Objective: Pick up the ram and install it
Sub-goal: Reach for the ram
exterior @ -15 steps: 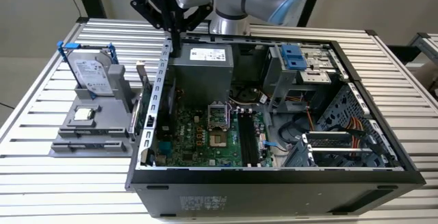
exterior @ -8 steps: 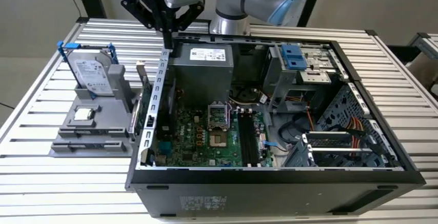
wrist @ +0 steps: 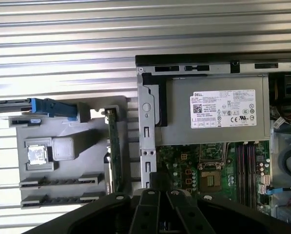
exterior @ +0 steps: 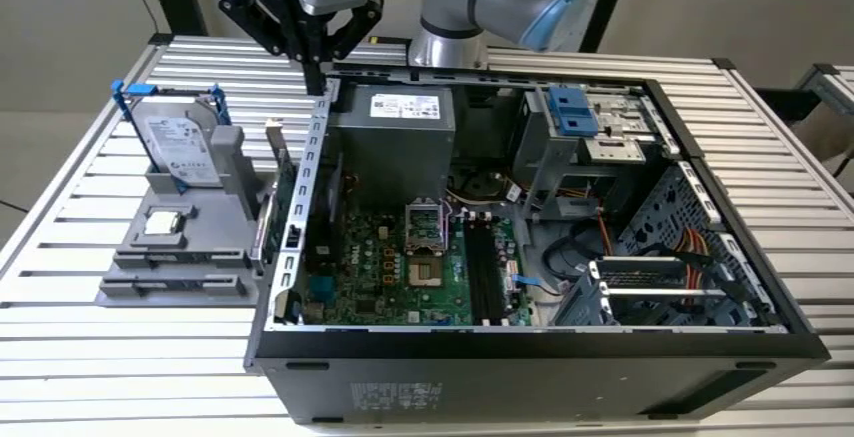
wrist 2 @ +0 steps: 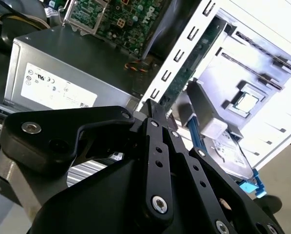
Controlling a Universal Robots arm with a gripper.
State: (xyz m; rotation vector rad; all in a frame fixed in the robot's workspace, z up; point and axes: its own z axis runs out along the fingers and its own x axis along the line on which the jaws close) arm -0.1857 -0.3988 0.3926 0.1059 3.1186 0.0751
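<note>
Above the open computer case's (exterior: 534,377) far corner on the exterior view's left, the end effector (exterior: 316,85) hangs clenched, fingertips together. Just beside the case wall, an expansion card stands on edge in the grey holder (wrist: 87,158) on the counter (exterior: 134,357).

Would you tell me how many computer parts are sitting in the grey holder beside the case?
5: the hard drive standing at one end, the processor chip lying flat beside it, the two ram sticks in the long slots, the expansion card on edge nearest the case.
</note>
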